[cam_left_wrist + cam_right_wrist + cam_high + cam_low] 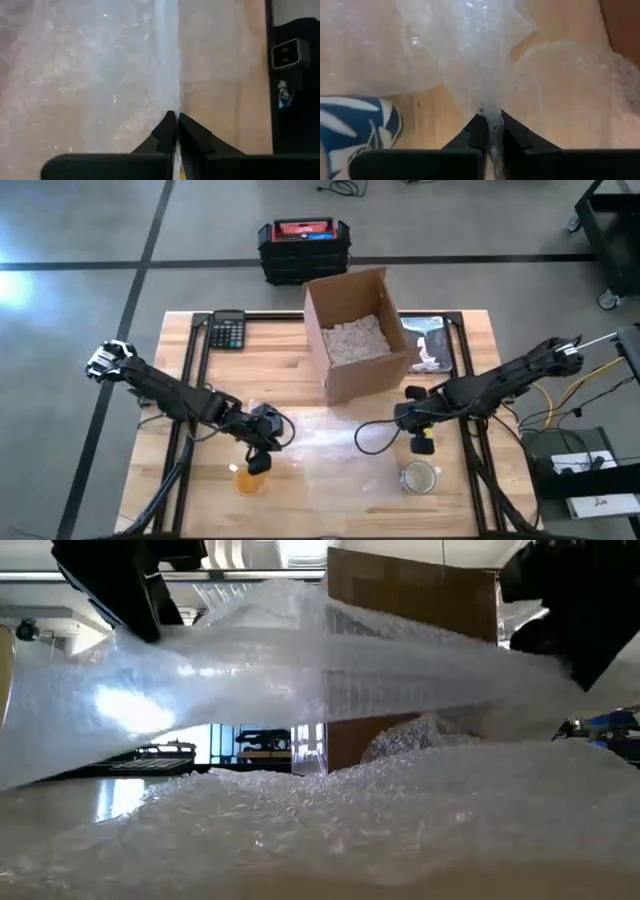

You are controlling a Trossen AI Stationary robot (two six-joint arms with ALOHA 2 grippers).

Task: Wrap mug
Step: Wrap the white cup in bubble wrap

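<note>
Two dark robot arms lift a clear sheet of bubble wrap (pixel 320 442) off the lower middle of a pale wooden desk (pixel 470 345), each pinching one edge so the film hangs between them and can be drawn over a mug. The left tool (pixel 177 120) is nipped tight on a thin edge of the sheet; the right tool (pixel 490 120) clamps a bunched, crinkled fold. The blue-and-white patterned mug (pixel 357 125) shows at the lower left of the right wrist view, near that tool (uncovered as yet, it appears). The wrap is glossy, pebbled and slack. An open brown cardboard box (pixel 355 330) holding pale packing fill stands at upper centre.
</note>
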